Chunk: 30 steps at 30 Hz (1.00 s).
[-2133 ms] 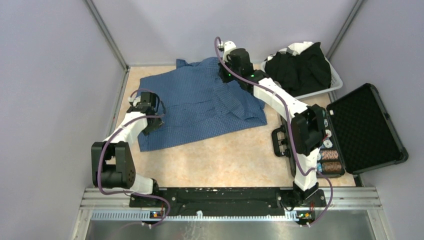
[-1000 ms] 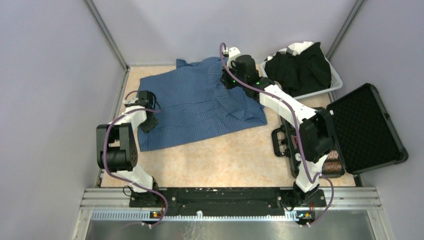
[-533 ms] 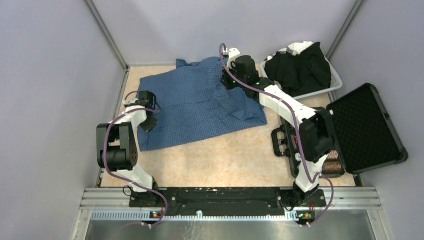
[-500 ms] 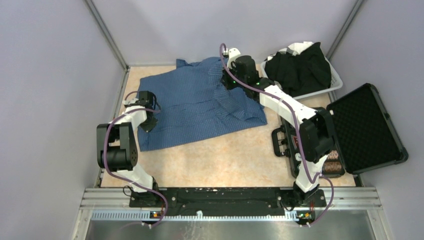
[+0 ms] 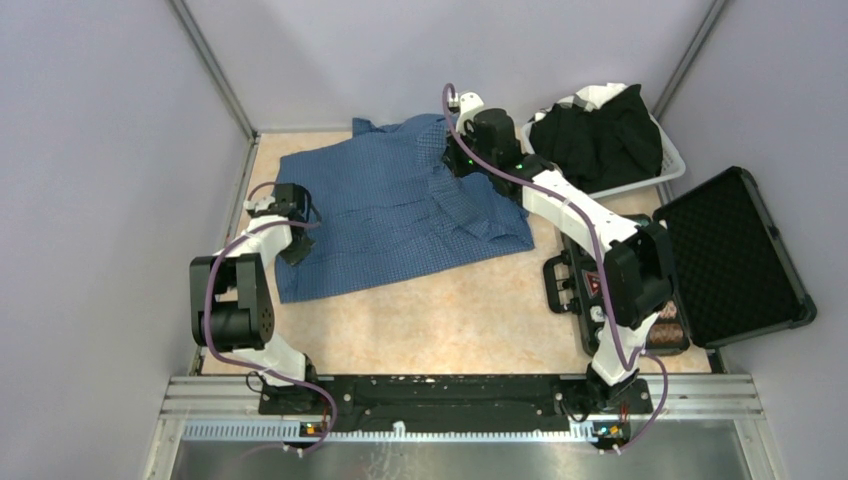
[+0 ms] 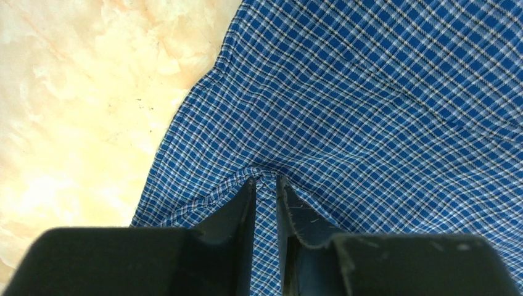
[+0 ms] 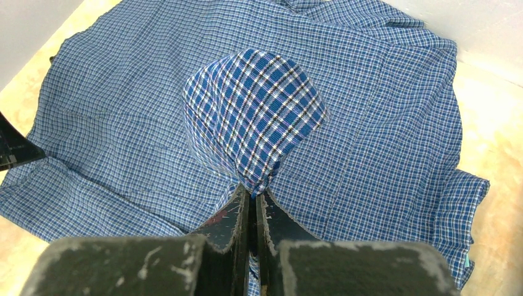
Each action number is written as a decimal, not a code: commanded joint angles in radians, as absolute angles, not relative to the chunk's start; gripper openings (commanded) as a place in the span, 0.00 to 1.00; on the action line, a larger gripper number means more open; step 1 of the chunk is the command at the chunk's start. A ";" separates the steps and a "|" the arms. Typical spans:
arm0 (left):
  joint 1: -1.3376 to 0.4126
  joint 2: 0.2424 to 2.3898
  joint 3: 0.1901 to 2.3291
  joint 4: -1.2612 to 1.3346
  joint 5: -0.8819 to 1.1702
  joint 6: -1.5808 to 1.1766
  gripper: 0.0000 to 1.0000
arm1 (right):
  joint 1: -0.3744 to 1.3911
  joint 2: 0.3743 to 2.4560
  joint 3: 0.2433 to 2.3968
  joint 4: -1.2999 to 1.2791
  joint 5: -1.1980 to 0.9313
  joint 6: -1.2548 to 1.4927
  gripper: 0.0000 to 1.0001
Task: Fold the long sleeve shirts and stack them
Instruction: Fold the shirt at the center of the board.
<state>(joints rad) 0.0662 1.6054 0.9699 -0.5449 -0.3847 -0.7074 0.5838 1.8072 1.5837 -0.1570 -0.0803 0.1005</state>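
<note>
Blue shirt: the blue shirt lay spread over the far left part of the table, collar toward the far wall, with folds bunched along its right side.
Left gripper: the left gripper sat low at the shirt's left edge, near the bare tabletop. Its fingers were nearly together and pinched a small ridge of the checked cloth.
Right gripper: the right gripper was over the far right part of the shirt, near the collar. Its fingers were pressed close on a gather of cloth, which hung from the raised tips in a puffed, rounded fold.
Black shirts: the black shirts were heaped in a white basket at the far right, apart from the blue one.
Case: a black case lay open at the right edge, its foam-lined lid tipped outward, just right of the right arm.
</note>
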 commanded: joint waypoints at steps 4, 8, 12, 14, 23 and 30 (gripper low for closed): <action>0.077 1.619 0.985 -0.525 -0.397 -0.707 0.38 | 0.577 1.747 1.600 -0.123 -0.094 0.106 0.00; 0.080 1.633 0.986 -0.514 -0.389 -0.703 0.38 | 0.577 1.745 1.598 -0.126 -0.092 0.102 0.00; 0.081 1.644 0.986 -0.500 -0.383 -0.699 0.36 | 0.577 1.745 1.597 -0.126 -0.094 0.101 0.00; 0.081 1.647 0.982 -0.494 -0.381 -0.695 0.33 | 0.577 1.743 1.596 -0.127 -0.095 0.102 0.00; 0.082 1.642 0.962 -0.479 -0.390 -0.686 0.12 | 0.577 1.734 1.592 -0.130 -0.091 0.100 0.00; 0.084 1.622 0.951 -0.474 -0.395 -0.681 0.00 | 0.577 1.719 1.591 -0.129 -0.088 0.097 0.00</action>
